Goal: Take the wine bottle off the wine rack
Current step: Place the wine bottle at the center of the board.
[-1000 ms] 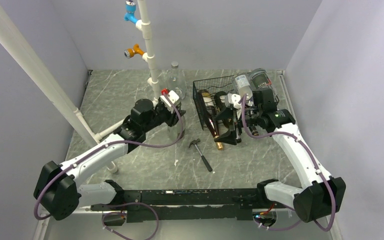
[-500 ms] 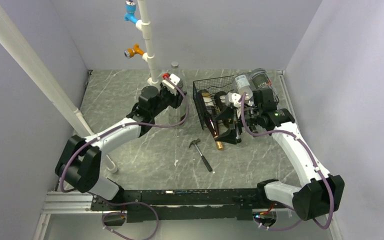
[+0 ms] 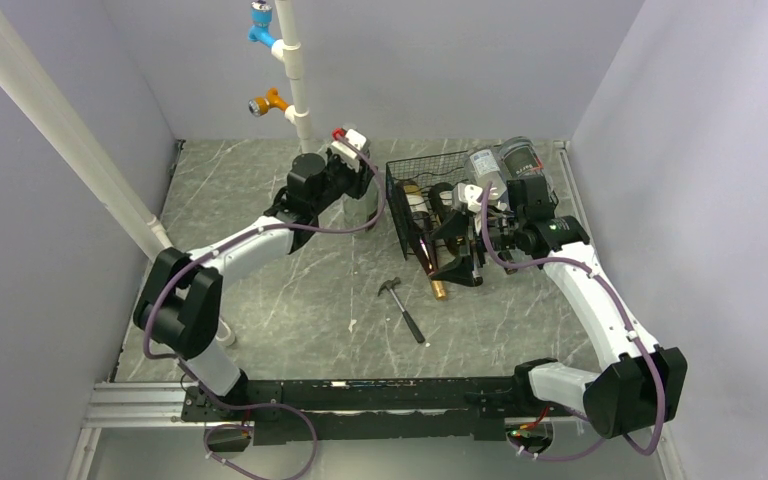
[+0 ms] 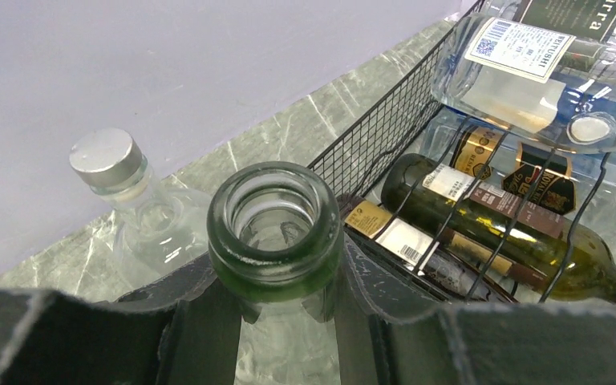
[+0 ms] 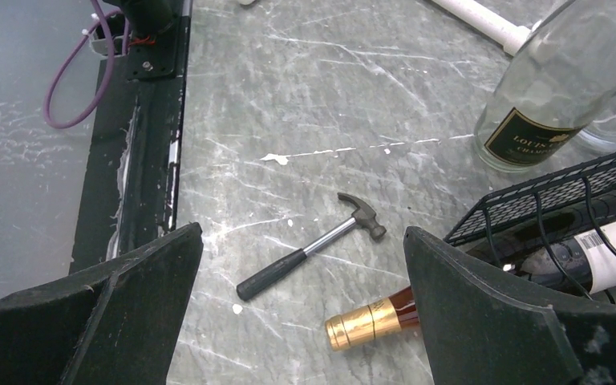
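My left gripper (image 4: 277, 282) is shut on the neck of an uncorked, green-tinted wine bottle (image 4: 275, 228), which stands upright just left of the wine rack (image 3: 428, 166). In the right wrist view this bottle (image 5: 557, 88) shows a dark label, and its base is down at the table. The black wire rack (image 4: 385, 128) holds several lying bottles, among them a green one (image 4: 513, 233) and a clear one (image 4: 545, 72). Open and holding nothing, my right gripper (image 5: 301, 305) hangs at the rack's near end (image 5: 545, 192), above a gold-capped bottle neck (image 5: 365, 321) that sticks out.
A small hammer (image 3: 402, 308) lies on the marble table in front of the rack. A clear bottle with a silver cap (image 4: 108, 164) stands right behind the held bottle. A white pipe stand (image 3: 295, 90) rises at the back left.
My left arm has carried the upright bottle away from the near side toward the back wall, beside the capped bottle. The right arm has barely moved.
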`<act>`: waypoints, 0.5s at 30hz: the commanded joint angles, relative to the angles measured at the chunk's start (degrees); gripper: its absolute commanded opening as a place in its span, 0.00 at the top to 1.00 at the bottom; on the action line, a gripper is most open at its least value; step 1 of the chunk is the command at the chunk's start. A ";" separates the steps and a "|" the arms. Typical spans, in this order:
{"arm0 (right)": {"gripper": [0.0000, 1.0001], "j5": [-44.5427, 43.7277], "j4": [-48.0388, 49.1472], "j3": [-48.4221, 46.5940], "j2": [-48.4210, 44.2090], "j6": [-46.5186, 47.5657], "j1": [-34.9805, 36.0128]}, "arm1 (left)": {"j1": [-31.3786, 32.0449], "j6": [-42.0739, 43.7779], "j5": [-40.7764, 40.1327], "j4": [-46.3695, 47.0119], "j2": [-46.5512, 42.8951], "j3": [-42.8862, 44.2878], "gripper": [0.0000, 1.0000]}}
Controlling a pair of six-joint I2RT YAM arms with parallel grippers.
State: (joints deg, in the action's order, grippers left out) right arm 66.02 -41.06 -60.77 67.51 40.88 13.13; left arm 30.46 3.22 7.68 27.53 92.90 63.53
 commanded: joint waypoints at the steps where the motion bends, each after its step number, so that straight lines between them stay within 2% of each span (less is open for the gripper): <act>1: 0.01 0.44 1.86 -0.05 0.10 -0.01 -0.54 | -0.36 -0.59 0.54 10.72 -0.50 7.23 1.00; 15: 0.01 0.16 2.13 0.04 0.25 -0.19 -0.91 | -1.03 -2.83 0.66 12.14 4.48 13.15 1.00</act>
State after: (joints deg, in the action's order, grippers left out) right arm 65.49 -40.69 -60.77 67.57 40.84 12.51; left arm 29.69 1.45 7.66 27.42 98.91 69.87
